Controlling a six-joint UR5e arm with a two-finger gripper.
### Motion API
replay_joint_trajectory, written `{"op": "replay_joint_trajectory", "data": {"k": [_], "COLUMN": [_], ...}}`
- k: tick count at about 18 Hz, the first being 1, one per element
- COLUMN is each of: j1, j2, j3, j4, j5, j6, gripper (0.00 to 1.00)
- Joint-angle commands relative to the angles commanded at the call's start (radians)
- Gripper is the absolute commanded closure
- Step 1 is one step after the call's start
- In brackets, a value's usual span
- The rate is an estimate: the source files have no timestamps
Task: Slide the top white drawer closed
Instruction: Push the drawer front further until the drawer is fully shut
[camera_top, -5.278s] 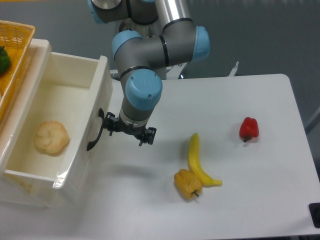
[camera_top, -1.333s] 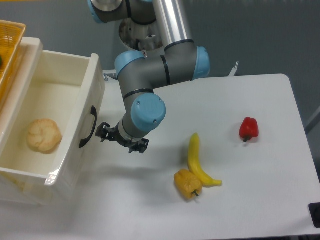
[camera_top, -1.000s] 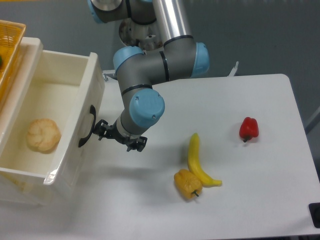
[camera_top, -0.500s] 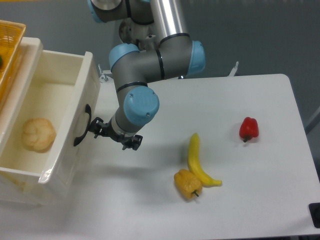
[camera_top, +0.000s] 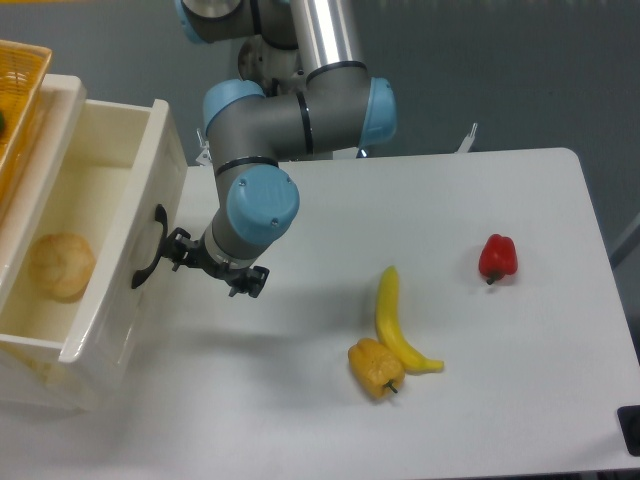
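Note:
The top white drawer (camera_top: 150, 175) stands partly pulled out at the left, a cream box with a black curved handle (camera_top: 150, 250) on its front. A bread roll (camera_top: 60, 266) lies inside it. My gripper (camera_top: 210, 268) sits right against the drawer front beside the handle, its black fingers spread and holding nothing. The arm's blue and grey joints rise behind it.
A yellow banana (camera_top: 395, 320) and a yellow bell pepper (camera_top: 376, 368) lie on the white table (camera_top: 500, 400) at centre right, a red bell pepper (camera_top: 497, 257) farther right. An orange wicker basket (camera_top: 20, 90) sits on top of the cabinet at the left edge.
The gripper has moved left against the drawer front, and the drawer has slid left into the cabinet, carrying the roll with it.

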Motion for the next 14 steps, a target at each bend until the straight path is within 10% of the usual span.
{"op": "replay_joint_trajectory", "data": {"k": [14], "j1": [-0.06], "j2": [0.009], "j3": [0.002], "j4": [-0.003], "j5": [-0.002], "j6": [-0.005], "gripper": [0.0]}}
